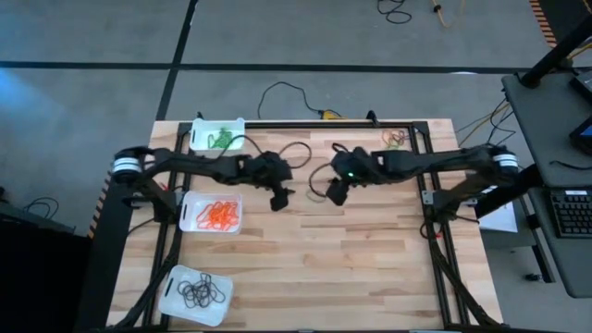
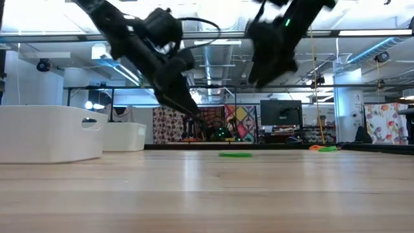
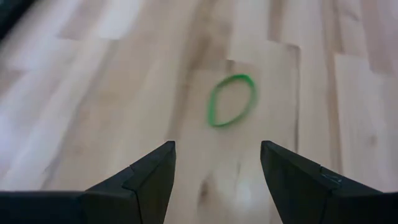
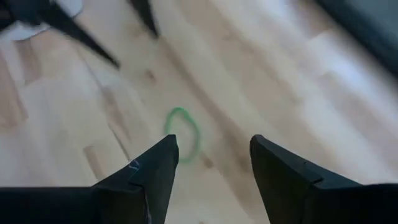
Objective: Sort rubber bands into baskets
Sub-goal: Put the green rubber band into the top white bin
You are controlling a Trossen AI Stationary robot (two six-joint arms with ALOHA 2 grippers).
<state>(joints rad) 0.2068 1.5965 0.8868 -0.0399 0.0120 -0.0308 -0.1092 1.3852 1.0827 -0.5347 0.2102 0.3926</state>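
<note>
We hover both spread pincers, left pincer (image 3: 214,180) and right pincer (image 4: 214,177), over a loose green rubber band (image 3: 231,100) lying mid-tabletop (image 1: 351,268); next, we judge, pinch it and carry it to the far-left green basket (image 1: 197,125)

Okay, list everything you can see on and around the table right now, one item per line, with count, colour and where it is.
Baskets: three, white, down the table's left side: far, middle, near.
Rubber bands in baskets: many; green in the far, orange in the middle, black in the near one.
Loose green rubber band: one, on the bare wood between the two pincers.
Small pile of bands: count unclear, orange and green, far right of the table.
Table: one, light wood, black frame.
Cables: black, at the table's far edge and on the floor.
Keyboard: one, dark, side desk on the right.
Left pincer: black, open, above the loose band.
Right pincer: black, open, above the same band.
</note>
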